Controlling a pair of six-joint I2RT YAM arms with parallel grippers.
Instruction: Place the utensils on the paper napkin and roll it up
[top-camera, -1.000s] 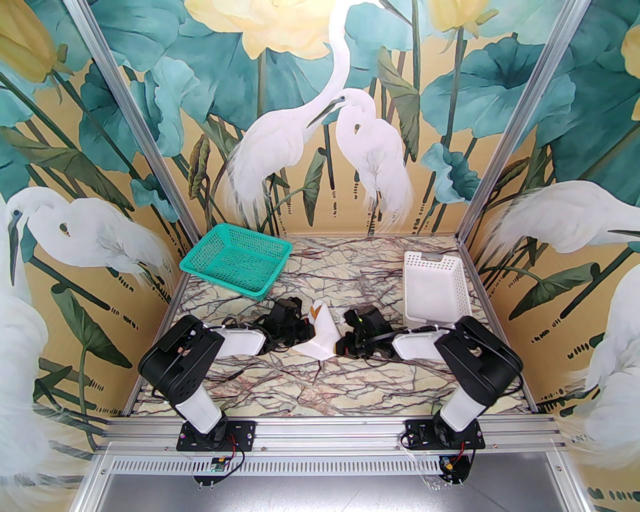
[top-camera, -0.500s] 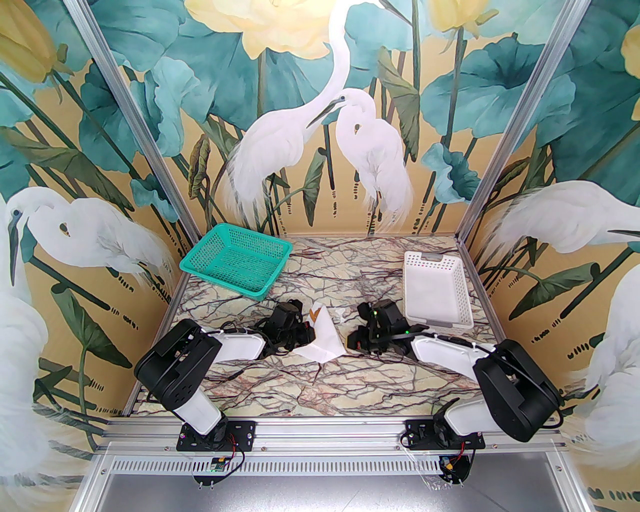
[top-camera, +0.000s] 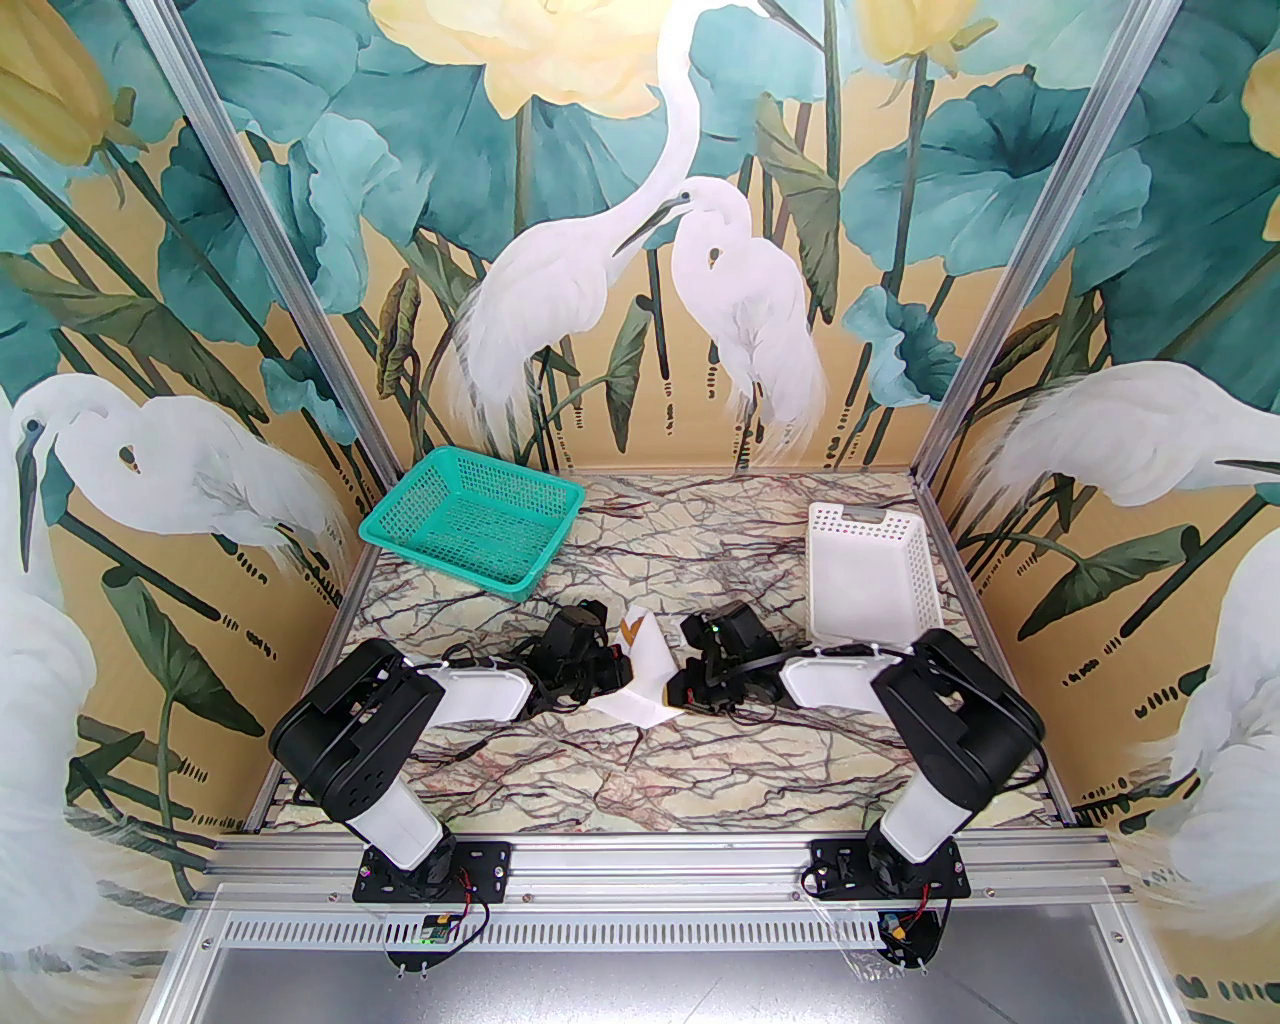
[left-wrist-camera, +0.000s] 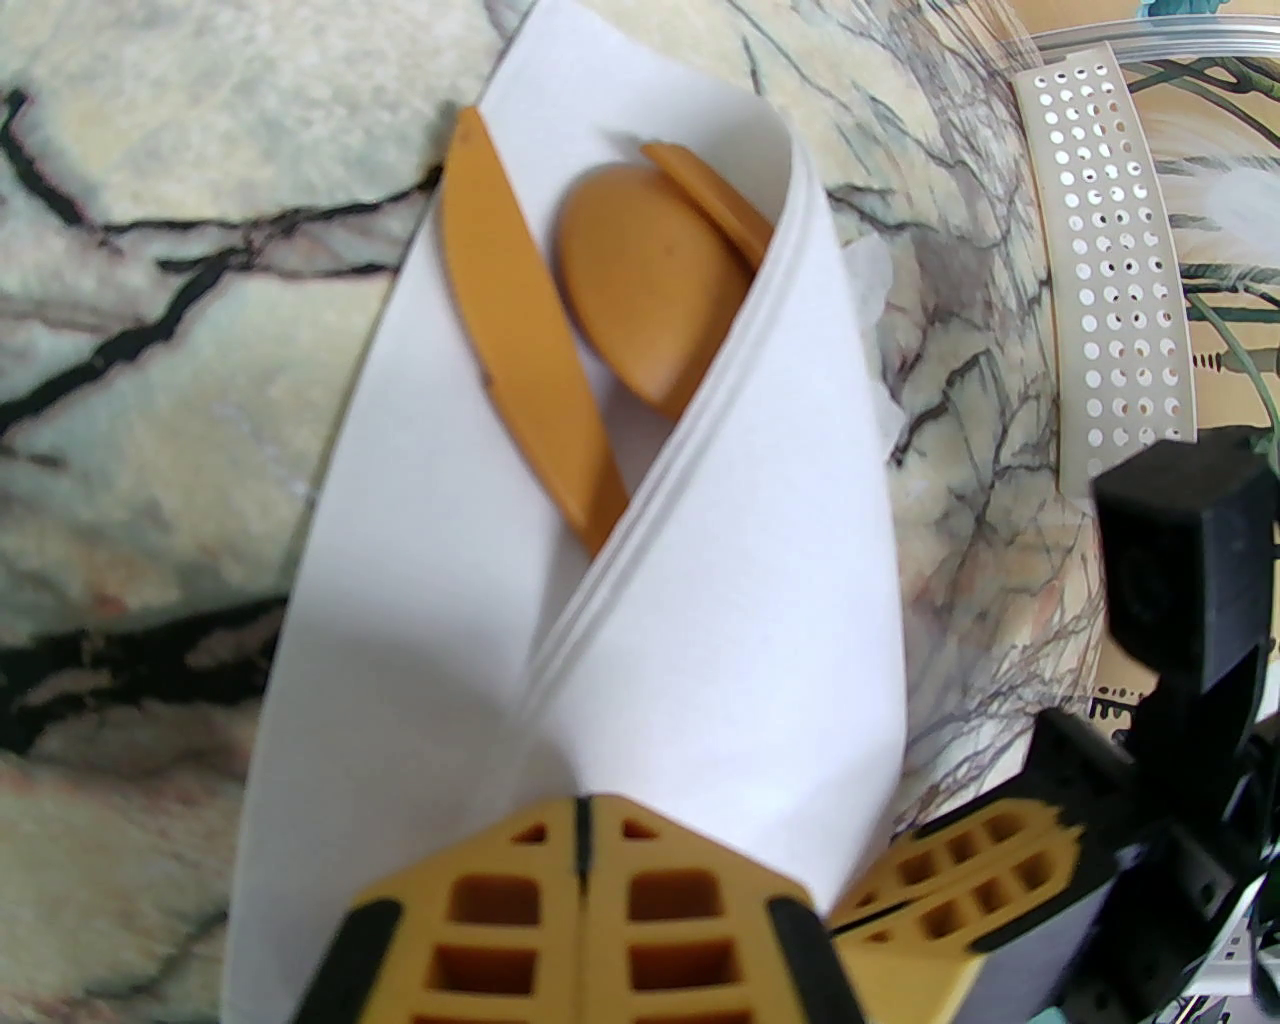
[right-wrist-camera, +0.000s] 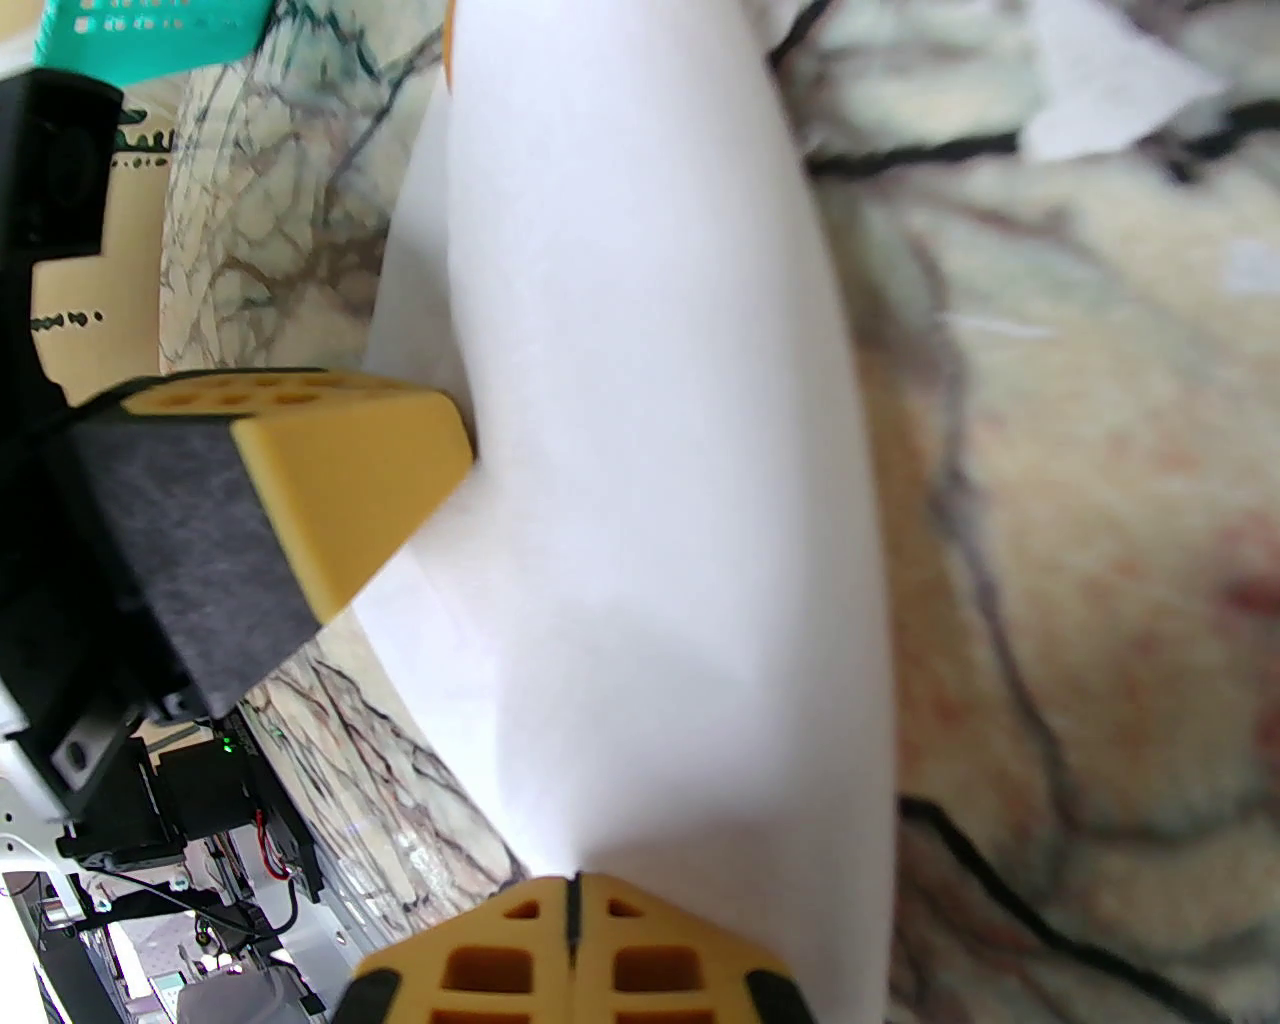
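Note:
The white paper napkin (top-camera: 648, 668) lies mid-table, folded into a loose roll around the utensils (top-camera: 630, 628), whose orange-brown ends poke out of its far end. The left wrist view shows a flat blade (left-wrist-camera: 520, 330), a spoon bowl (left-wrist-camera: 640, 290) and a third piece (left-wrist-camera: 710, 195) inside the open fold of the napkin (left-wrist-camera: 420, 600). My left gripper (left-wrist-camera: 580, 830) is shut, its tips against the napkin's left side (right-wrist-camera: 350, 480). From the right, my right gripper (right-wrist-camera: 572, 900) is shut too, its tips touching the roll's edge (right-wrist-camera: 680, 500).
A green mesh basket (top-camera: 470, 525) stands at the back left and a white perforated basket (top-camera: 870, 580) at the back right. A small white paper scrap (right-wrist-camera: 1100, 90) lies on the marble just beyond the roll.
The right arm swung out to the right and down, then came back against the napkin. The roll now looks narrower. The left arm has barely moved.

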